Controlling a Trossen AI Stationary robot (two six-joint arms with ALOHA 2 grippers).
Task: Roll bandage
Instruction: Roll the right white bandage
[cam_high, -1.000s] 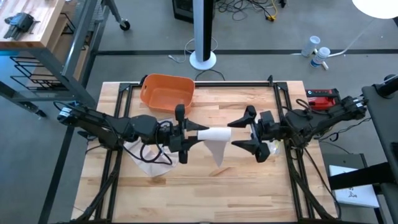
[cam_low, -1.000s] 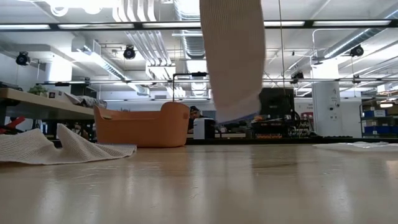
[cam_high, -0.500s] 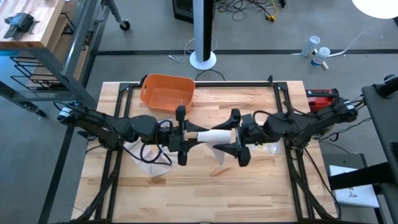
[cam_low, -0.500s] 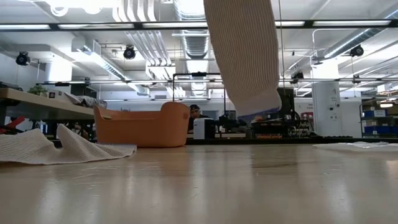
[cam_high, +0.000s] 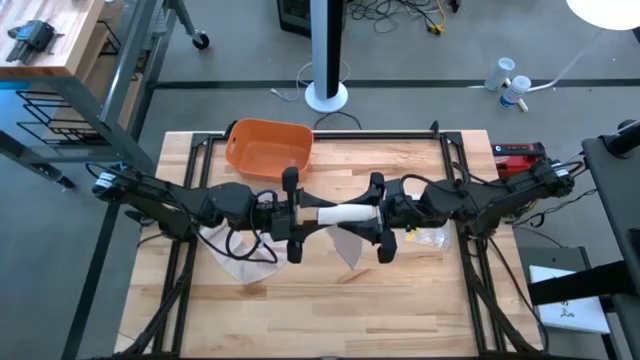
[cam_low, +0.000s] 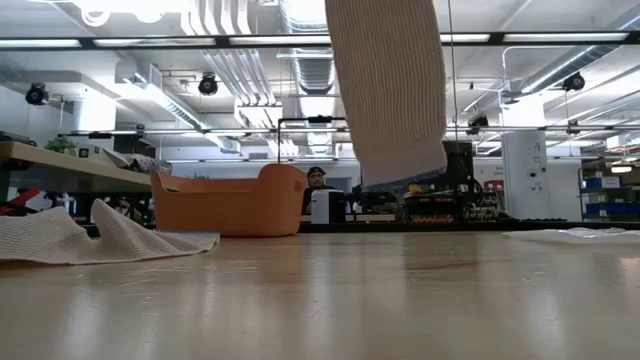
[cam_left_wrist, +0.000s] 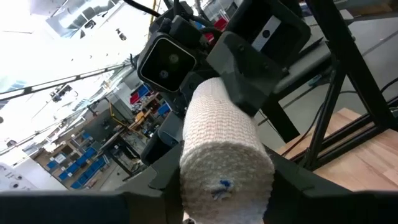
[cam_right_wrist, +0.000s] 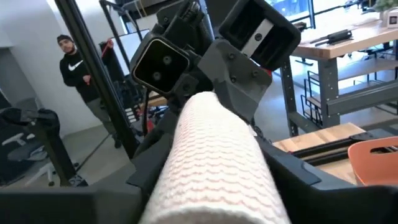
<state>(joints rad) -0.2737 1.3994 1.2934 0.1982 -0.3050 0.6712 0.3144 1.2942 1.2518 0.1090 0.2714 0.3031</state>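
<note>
clearly the whole move turned on one line: the bandage roll (cam_high: 345, 215) hung in the air over the middle of the table (cam_high: 400, 310), its long axis running level from one arm to the other. the left gripper (cam_high: 300, 216) met the roll's left end and the right gripper (cam_high: 383, 216) its right end, so the roll lay straight ahead of each claw, along each claw's own pointing line. neither arm was nearer than the other; both sat at the roll's ends.

the left claw pinched its end of the roll, with dark fingers showing at either side of it in the left wrist view. the right claw looked spread, its fingers standing to either side of the roll's right end; whether they yet pressed on it could not be told. a loose tail (cam_low: 388, 95) hung down from the roll and stopped clear of the table. off to the roll's left another cloth (cam_low: 90, 235) lay flat on the table, and the orange tub (cam_high: 268, 148) stood behind it.

against the frame a second before, the right gripper had come in from well apart to the roll's end, and the tail had swung a little.
</note>
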